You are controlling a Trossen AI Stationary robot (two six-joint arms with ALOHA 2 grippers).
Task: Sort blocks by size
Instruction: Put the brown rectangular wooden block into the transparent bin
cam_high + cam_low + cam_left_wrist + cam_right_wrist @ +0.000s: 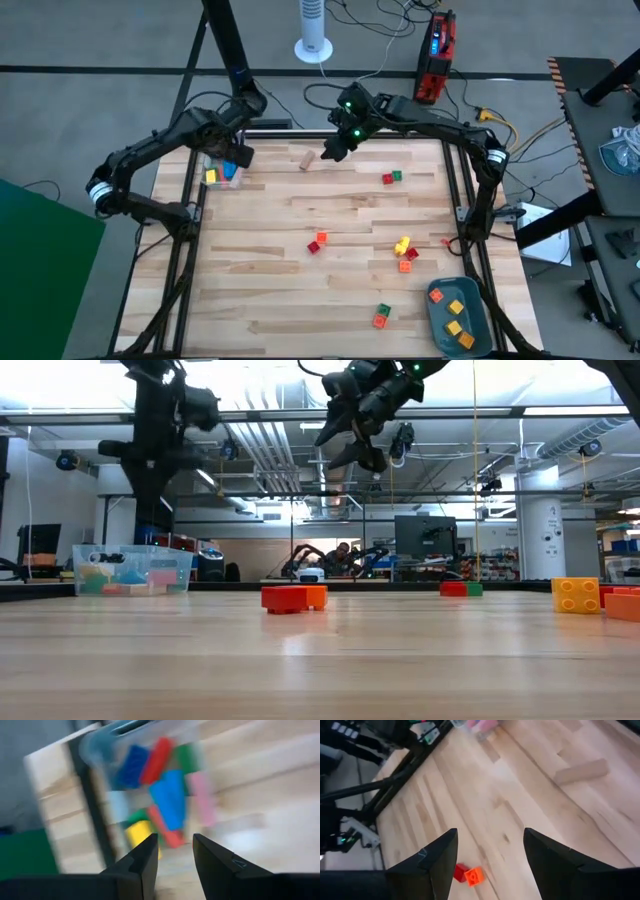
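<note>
Blocks: small plastic toy bricks [403, 247], red, orange, yellow and green, lie scattered over the right half of the light wooden table [270, 300]; more sit in both containers.
Clear plastic box [222, 172]: at the far left edge, partly hidden under the left arm; its bricks smear together in the left wrist view.
Grey-blue tray [478, 335]: near right corner, just inside the picture's edge, holding orange pieces.
Left gripper [175, 857]: above the box, fingers slightly parted, nothing between them.
Right gripper [490, 852]: raised over the far middle, fingers spread, empty.
Tan wooden bar [307, 160]: just beside it.
</note>
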